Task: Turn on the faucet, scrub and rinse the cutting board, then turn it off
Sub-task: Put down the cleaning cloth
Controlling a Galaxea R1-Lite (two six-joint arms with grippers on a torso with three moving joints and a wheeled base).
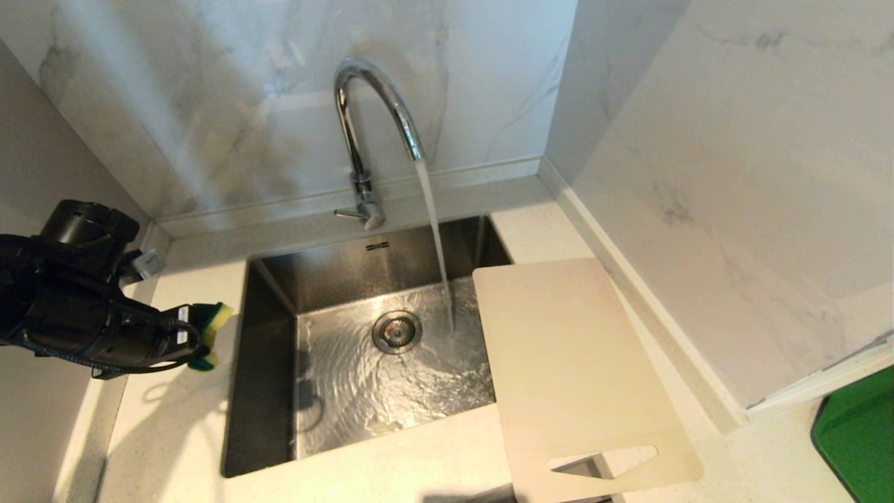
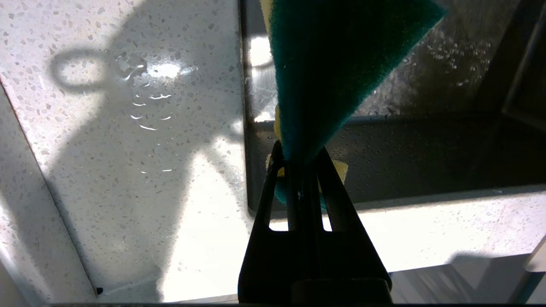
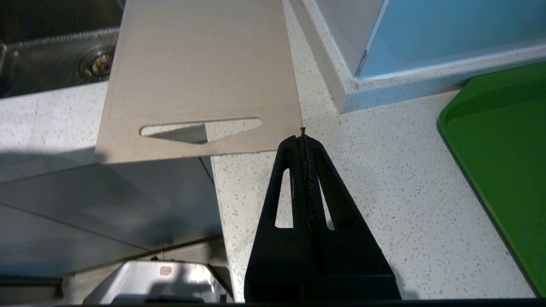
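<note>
**Water running, sponge held at the left of the sink**

We see the faucet standing behind the sink, its arched spout sending a steady stream of water down onto the steel floor just right of the drain. The small side lever sticks out to the left at the faucet's base.

The cutting board lies flat on the right: its far end overhangs the sink's right side, while the end with the handle slot rests on the speckled worktop and juts past the worktop's front edge. The stream falls just beside the board's left edge, not on it.

Our left gripper hangs above the worktop just left of the sink, its fingers clamped tight on a green-and-yellow sponge that sticks out toward the basin.

Our right gripper is closed with nothing between its fingers, sitting over the worktop near the board's handle-end corner. A green tray lies on the worktop further right.
</note>
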